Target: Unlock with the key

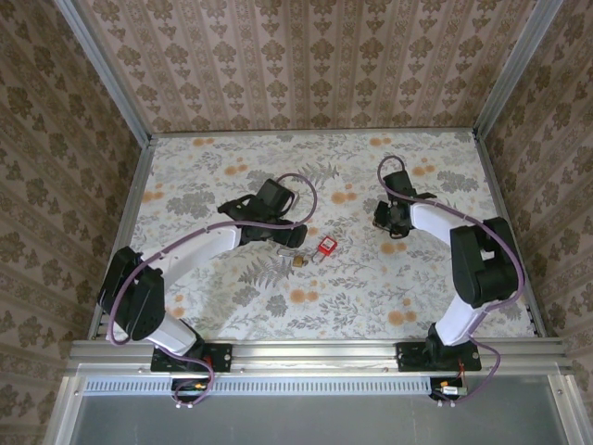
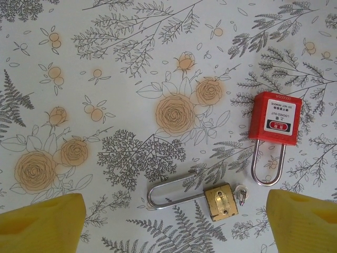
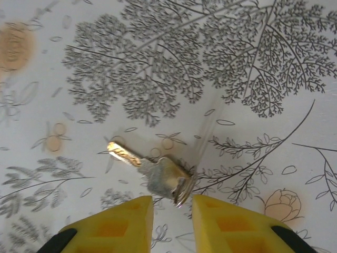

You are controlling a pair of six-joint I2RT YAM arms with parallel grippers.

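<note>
**Left gripper** (image 2: pixel 174 208): released. The jaws are spread wide with nothing between them, and it is hung over the two padlocks; it is the nearer arm to both.

**Brass padlock** (image 2: pixel 221 202): laid flat on the tablecloth (image 2: pixel 105 63), just ahead of the left fingertips. Its long axis runs along the line from finger to finger, with the shackle towards the left finger and the body towards the right. A small silvery piece is seen at the body's right end; what it is cannot be told.

**Red padlock** (image 2: pixel 275 118): laid just right of the brass one, close but not touching, with the shackle turned back towards the gripper.

**Key** (image 3: pixel 152 171): the bow is set between the right fingertips, and the blade is pointed away from them and to the left.

**Right gripper** (image 3: pixel 172 211): drawn in on the bow and judged to be still closing on it. In the overhead view it is stationed well to the right of the padlocks. The key is therefore judged to need carrying leftward, blade leading. Which padlock it fits cannot be told.
</note>
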